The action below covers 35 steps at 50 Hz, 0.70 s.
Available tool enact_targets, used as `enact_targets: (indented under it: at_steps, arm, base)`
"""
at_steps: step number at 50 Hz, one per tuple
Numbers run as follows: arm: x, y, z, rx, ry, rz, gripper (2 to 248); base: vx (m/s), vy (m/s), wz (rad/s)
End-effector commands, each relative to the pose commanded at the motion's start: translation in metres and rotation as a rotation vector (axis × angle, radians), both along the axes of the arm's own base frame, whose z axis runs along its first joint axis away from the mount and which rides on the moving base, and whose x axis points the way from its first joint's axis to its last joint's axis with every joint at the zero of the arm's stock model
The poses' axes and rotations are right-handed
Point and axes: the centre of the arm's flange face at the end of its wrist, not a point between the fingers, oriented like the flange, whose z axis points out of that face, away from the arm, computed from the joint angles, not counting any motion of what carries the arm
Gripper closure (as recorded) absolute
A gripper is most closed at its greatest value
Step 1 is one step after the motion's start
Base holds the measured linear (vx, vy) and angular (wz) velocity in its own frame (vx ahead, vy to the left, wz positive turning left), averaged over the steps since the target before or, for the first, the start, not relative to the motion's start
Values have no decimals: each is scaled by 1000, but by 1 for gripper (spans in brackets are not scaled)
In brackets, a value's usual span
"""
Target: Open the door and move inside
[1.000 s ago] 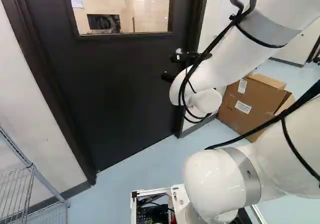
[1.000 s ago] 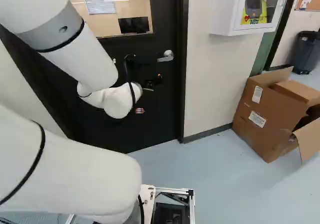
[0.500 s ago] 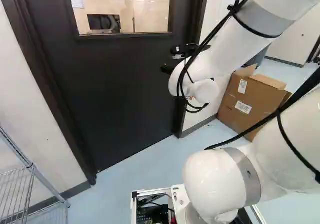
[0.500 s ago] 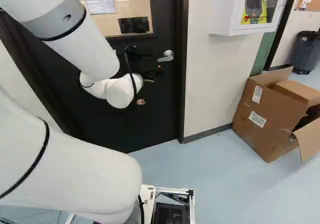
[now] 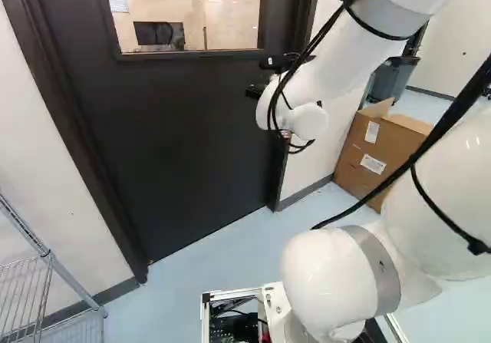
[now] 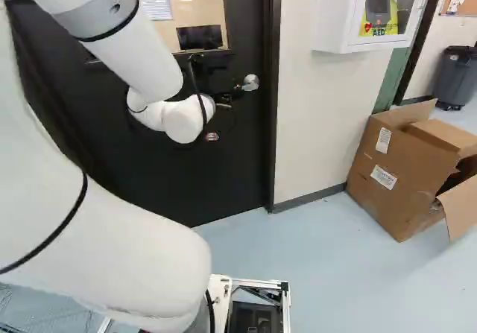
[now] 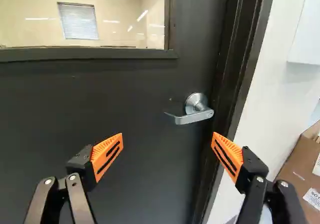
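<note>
The flat, dark door [image 5: 169, 143] is shut; its smooth metal lever handle [image 7: 194, 117] juts from a round plate, ahead of the gap between 2 wedge-shaped, ribbed orange pads [image 7: 106, 153]. The gripper [image 6: 226, 99] stands wide. Only the right base view shows the yellow device [image 6: 378, 10] in its boxy white cabinet [image 6: 335, 20].

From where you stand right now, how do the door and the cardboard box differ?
The door is black, while the cardboard box is brown. The door is shut, whereas the cardboard box has open flaps. The door has a window and a silver handle; the cardboard box has white labels instead. Both are ahead of my base.
</note>
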Motion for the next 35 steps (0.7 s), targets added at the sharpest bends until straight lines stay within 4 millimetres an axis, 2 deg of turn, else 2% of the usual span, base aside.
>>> enact_targets:
  at_steps: [35]
  arm:
    - [66, 6, 29, 0, 46, 13, 3]
  base:
    - [0, 0, 0]
